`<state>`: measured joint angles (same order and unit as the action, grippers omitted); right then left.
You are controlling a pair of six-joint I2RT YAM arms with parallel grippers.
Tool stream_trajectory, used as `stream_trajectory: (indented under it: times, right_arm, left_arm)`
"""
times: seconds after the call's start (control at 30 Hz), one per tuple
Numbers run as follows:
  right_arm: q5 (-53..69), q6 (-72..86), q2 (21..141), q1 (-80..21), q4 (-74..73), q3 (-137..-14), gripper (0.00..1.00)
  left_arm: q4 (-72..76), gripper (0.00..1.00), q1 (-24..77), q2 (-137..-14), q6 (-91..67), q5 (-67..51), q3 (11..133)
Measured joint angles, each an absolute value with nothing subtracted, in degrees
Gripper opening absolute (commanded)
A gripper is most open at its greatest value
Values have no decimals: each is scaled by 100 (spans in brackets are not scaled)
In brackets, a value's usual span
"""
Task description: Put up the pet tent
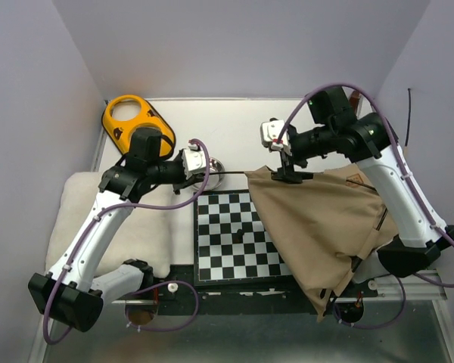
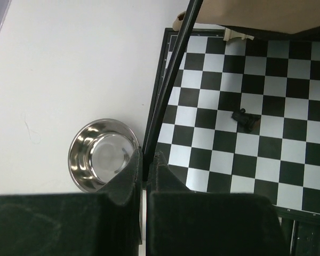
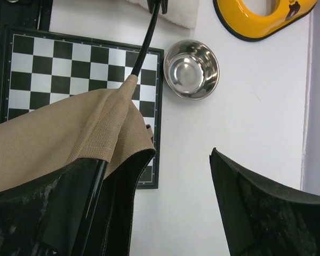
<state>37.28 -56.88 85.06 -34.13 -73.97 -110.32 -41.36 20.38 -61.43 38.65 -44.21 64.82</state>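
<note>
Starting at the near edge: the pet tent (image 1: pixel 325 219) is collapsed on the right side of the counter (image 1: pixel 227 121), with its far corner held up. Its tan fabric covers the right columns of the chessboard (image 1: pixel 227 242), and its nearest corner hangs past the counter's front edge. The fluffy white cushion (image 1: pixel 129 234) takes up the whole left side, with just a strip of bare counter between it and the board's left edge, so there's not much spare room down there. One small black piece (image 2: pixel 245 120) sits on the uncovered squares. A bit further back, the left end effector (image 2: pixel 146 165) is pinched shut on the thin black pole (image 2: pixel 170 74). The pole runs along the board's far-left corner and goes into the tent's far corner. The right end effector (image 3: pixel 178 160) is over that same corner with its jaws spread wide. The fabric is only draped over one finger, not clamped. The steel bowl (image 2: pixel 98 154) sits just off the board's far edge, right beside the left fingers. Beyond that it's mostly bare white counter, so that's the open space, with a yellow ring-shaped thing (image 1: pixel 157 121) in the far-left corner near the wall.
</note>
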Motion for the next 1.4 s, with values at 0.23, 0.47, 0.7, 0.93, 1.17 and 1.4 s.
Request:
stream_trajectory:
  times: [0.23,0.47,0.7,0.93,1.17,1.4]
  right_arm:
    - [3688,-5690,7911,-3415,-7223,-10324,95]
    - [3562,-5332,7649,-3415,-7207,-10167,95]
    - [3846,-4678,7450,-3457,-7203,-10355,88]
    - [4283,-4193,7778,-3492,-7251,-10728,78]
    - [3610,-4010,8125,-3492,-7210,-10742,76]
    - [3295,-4038,8525,-3492,-7253,-11343,71]
  left_arm:
    - [-3824,0,2093,-6344,3511,-4324,6479]
    - [-3632,0,2093,-6650,3465,-4093,6377]
    - [-3479,0,2088,-6838,3426,-3870,6318]
    - [-3422,0,2156,-6897,3345,-3741,6318]
    - [-3321,0,2189,-6807,3321,-3730,6318]
    - [-3308,0,2237,-6698,3439,-3701,6318]
